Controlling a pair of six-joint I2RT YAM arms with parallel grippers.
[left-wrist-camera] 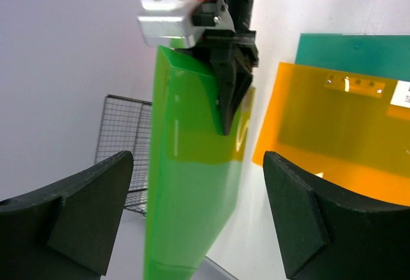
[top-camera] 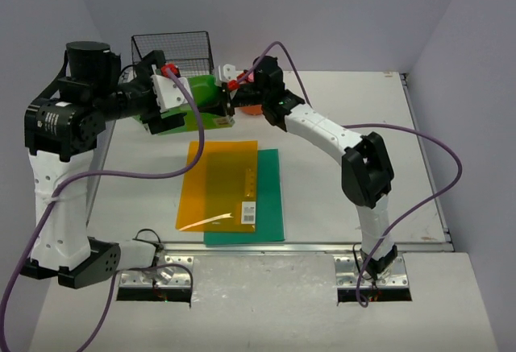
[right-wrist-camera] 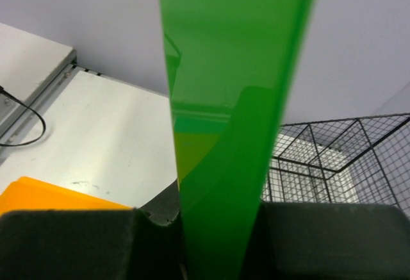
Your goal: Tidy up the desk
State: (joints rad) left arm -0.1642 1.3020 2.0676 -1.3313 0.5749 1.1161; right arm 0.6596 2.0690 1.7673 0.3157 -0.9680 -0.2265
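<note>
A translucent green folder (top-camera: 201, 101) hangs on edge above the back of the white desk (top-camera: 347, 110). My right gripper (top-camera: 235, 98) is shut on the folder's edge (right-wrist-camera: 230, 100), with both pads pressed against it. In the left wrist view the right gripper (left-wrist-camera: 227, 100) clamps the folder's far end. My left gripper (left-wrist-camera: 198, 216) is open around the folder's near end (left-wrist-camera: 192, 184), with a gap showing on both sides. An orange folder (top-camera: 222, 187) lies flat on a teal folder (top-camera: 270, 199) at mid-desk.
A black wire basket (top-camera: 173, 50) stands at the back left, right behind both grippers. A metal rail (top-camera: 306, 247) runs along the desk's front edge. Pale grey walls close in the sides and back. Purple cables loop over the desk from both arms.
</note>
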